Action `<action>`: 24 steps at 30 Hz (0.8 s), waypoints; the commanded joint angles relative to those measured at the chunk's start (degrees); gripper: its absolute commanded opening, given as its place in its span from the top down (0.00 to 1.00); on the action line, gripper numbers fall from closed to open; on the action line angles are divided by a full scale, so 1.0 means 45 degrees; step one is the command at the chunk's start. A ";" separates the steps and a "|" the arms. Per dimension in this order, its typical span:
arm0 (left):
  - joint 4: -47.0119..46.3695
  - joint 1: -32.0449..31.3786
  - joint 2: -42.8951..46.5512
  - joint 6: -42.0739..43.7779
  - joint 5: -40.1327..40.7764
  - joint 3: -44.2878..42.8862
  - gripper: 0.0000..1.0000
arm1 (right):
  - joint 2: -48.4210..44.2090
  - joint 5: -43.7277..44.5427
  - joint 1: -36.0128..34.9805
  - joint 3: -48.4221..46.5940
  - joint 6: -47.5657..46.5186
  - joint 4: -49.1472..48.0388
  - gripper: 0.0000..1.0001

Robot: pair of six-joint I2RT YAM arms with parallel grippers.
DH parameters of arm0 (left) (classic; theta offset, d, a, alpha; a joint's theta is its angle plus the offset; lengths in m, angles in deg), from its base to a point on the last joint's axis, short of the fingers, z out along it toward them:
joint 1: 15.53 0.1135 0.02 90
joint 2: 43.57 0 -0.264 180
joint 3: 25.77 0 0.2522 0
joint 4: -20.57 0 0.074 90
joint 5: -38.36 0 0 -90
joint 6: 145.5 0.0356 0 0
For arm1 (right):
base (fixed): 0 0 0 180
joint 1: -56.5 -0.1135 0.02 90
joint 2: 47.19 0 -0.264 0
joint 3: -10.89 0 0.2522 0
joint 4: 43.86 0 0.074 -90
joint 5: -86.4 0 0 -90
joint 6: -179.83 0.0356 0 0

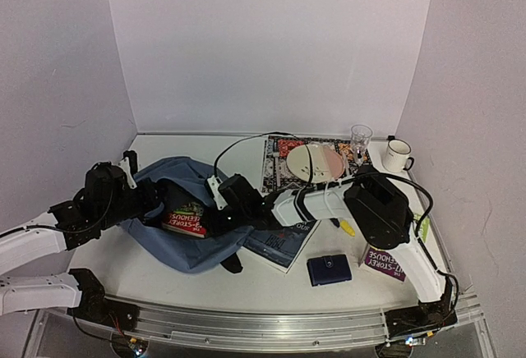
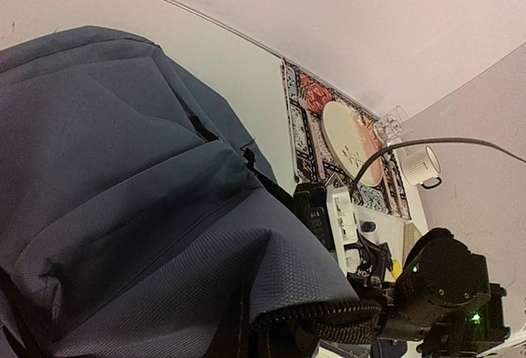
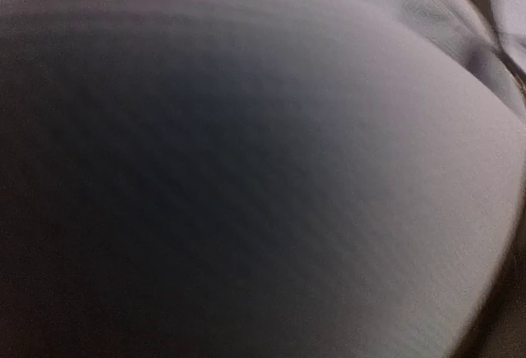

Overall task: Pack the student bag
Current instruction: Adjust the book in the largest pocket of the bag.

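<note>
The slate-blue student bag (image 1: 185, 251) lies at the left of the table with its mouth held open. My left gripper (image 1: 154, 199) is at the mouth's left side and holds up the zip edge (image 2: 329, 315); its fingers are hidden under the fabric. My right gripper (image 1: 212, 217) reaches into the mouth from the right, next to a book with a red and green cover (image 1: 185, 220) that lies in the opening. The right wrist view shows only blurred bag fabric (image 3: 263, 161), so those fingers are hidden. The bag fills the left part of the left wrist view (image 2: 123, 169).
A dark blue book (image 1: 281, 245) lies beside the bag. A navy wallet (image 1: 329, 269), a purple book (image 1: 382, 261) and a yellow pen (image 1: 347, 227) are at the right. A patterned mat (image 1: 279, 169) with a pale plate (image 1: 316, 162), a clear glass (image 1: 360, 136) and a white mug (image 1: 399, 155) stand at the back.
</note>
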 commanded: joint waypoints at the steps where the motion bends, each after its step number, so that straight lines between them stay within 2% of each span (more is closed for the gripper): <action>1: -0.0659 0.0017 -0.0224 0.0582 -0.0542 -0.0454 1.00 | 0.0638 -0.1159 -0.0116 -0.1188 -0.2915 -0.0249 0.57; 5: -0.0309 0.0017 -0.0300 0.0779 -0.0227 -0.0637 1.00 | 0.0842 -0.1233 -0.0119 -0.1964 -0.4119 0.0220 0.53; 8: 0.0335 0.0017 -0.0261 0.0799 0.0565 -0.0775 1.00 | 0.0237 -0.0712 -0.0083 -0.1609 -0.4027 0.0354 0.48; 17: 0.1667 0.0017 -0.0425 0.0025 0.2981 -0.0673 1.00 | -0.3616 0.0452 0.0126 0.2163 -0.2655 0.0450 0.30; 24: 0.2440 0.0215 -0.2772 -0.0667 0.4205 -0.1149 1.00 | -0.6106 0.0527 0.1589 0.4706 -0.1515 0.2530 0.24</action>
